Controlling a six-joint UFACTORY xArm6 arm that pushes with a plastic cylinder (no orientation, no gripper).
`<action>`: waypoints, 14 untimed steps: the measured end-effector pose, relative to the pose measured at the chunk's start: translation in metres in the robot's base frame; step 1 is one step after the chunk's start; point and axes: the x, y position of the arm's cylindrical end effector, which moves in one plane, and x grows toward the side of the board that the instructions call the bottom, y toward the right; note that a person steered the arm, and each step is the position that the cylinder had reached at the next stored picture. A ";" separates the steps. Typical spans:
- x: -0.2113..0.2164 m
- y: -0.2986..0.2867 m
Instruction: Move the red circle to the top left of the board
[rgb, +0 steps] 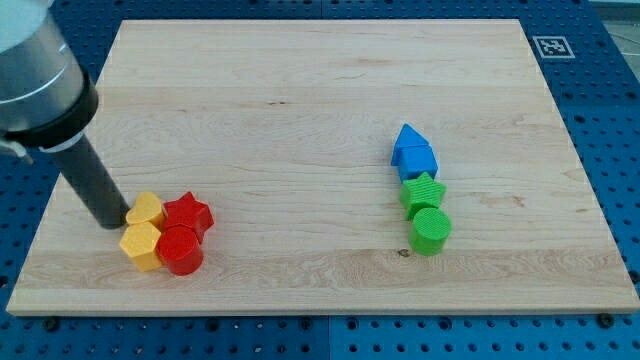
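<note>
The red circle (181, 250) lies near the board's bottom left, in a tight cluster. A red star (188, 213) touches it from above. A yellow hexagon (141, 245) touches it on the left. Another yellow block (146, 209) sits above the hexagon. My tip (113, 221) rests on the board just left of the upper yellow block, very close to it or touching it. The yellow blocks lie between my tip and the red circle.
On the view's right stands a column of blocks: a blue block (413, 152) on top, a green star (423, 192) below it, a green circle (430, 231) at the bottom. The wooden board (320, 90) lies on a blue pegboard, with a marker tag (553, 46) at top right.
</note>
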 end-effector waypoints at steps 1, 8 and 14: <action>0.029 -0.003; 0.038 0.153; -0.149 0.252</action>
